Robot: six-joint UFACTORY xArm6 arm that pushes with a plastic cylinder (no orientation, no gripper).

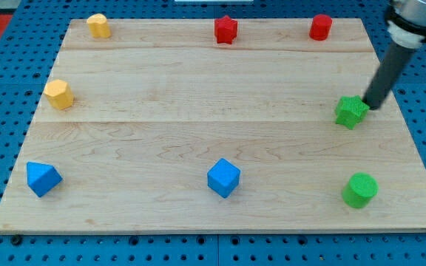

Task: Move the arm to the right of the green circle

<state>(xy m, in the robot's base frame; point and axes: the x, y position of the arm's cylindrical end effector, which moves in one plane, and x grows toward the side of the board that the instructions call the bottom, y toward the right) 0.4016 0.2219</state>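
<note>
The green circle (360, 190), a short upright cylinder, stands near the table's (198, 125) lower right corner, well apart from the other blocks. It looks like a small, stiff, light printed piece with a ridged side, so it would likely skate off on the smooth wood at the slightest nudge; since the job is only to arrive on its right, it should not be touched at all, and there are no fingers here to open or close, only a rod. The arm's tip (369, 108) rests above it in the view, just beside the upper right of a green star (352, 111), seemingly touching or nearly so. The gap between the circle and the table's right edge is narrow, so the approach probably calls for care. The table is pale, bare planked wood on a blue pegboard. Elsewhere stand a blue cube (223, 178), a blue wedge-like block (43, 178), two yellow blocks (59, 94) (98, 26), a red star (226, 29) and a red cylinder (320, 27).
</note>
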